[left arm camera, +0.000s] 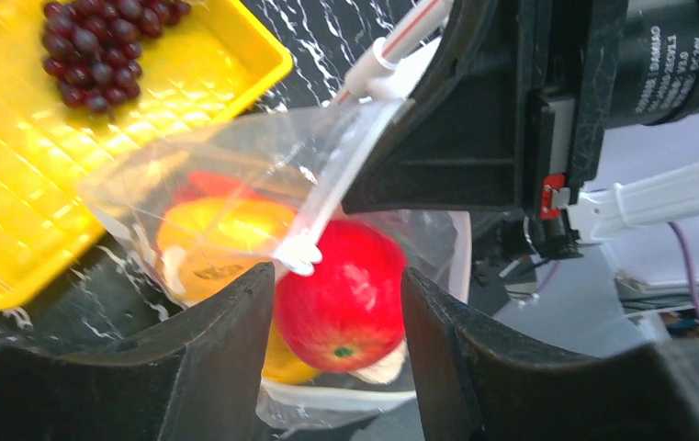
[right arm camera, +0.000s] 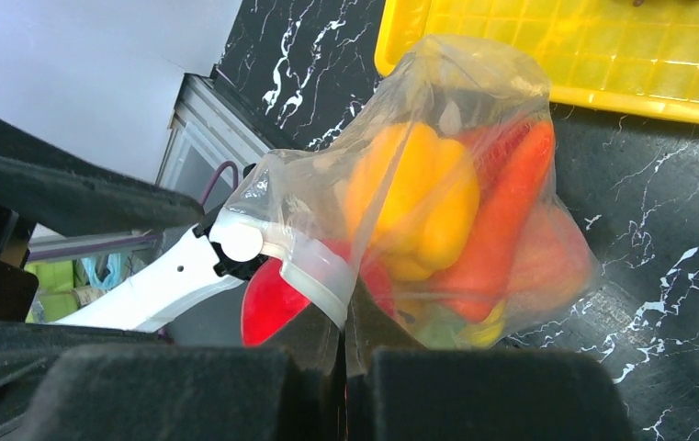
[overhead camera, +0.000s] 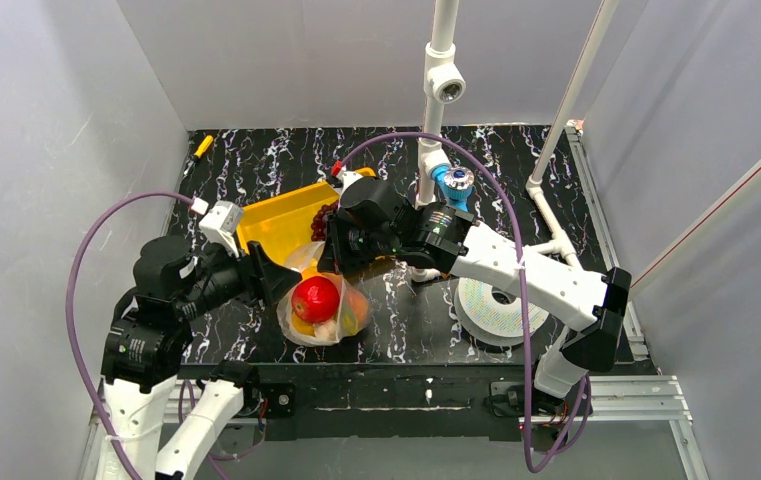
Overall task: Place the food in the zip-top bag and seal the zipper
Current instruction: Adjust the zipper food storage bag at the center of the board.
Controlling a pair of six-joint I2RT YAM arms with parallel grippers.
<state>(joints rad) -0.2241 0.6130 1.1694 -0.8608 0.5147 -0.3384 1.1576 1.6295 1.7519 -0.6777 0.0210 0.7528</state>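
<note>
Left gripper (overhead camera: 281, 282), seen from above, points right at the zip-top bag (overhead camera: 294, 320), which hangs from the right gripper above the black marbled table (overhead camera: 556, 180) just in front of the yellow tray (overhead camera: 276, 225), a red apple (overhead camera: 316, 298) showing at its mouth. The right gripper (overhead camera: 328, 258) reaches in from the right side and meets the bag's upper edge. Purple grapes (overhead camera: 324, 218) lie in the tray's corner, and a white spool (overhead camera: 496, 305) sits well off to the right. From the left wrist, the left gripper's 2 fingers (left arm camera: 235, 349) stand partly apart with the apple in the gap between them; whether they touch it I cannot tell. The bag's mouth is held up, its zipper (left arm camera: 327, 197) running up to the right gripper's black body. From the right wrist, the right gripper is closed tight on the zipper edge, pinching the bag, with a yellow pepper (right arm camera: 419, 202) and an orange carrot (right arm camera: 501, 220) inside the clear plastic, and the tray just beyond.
</note>
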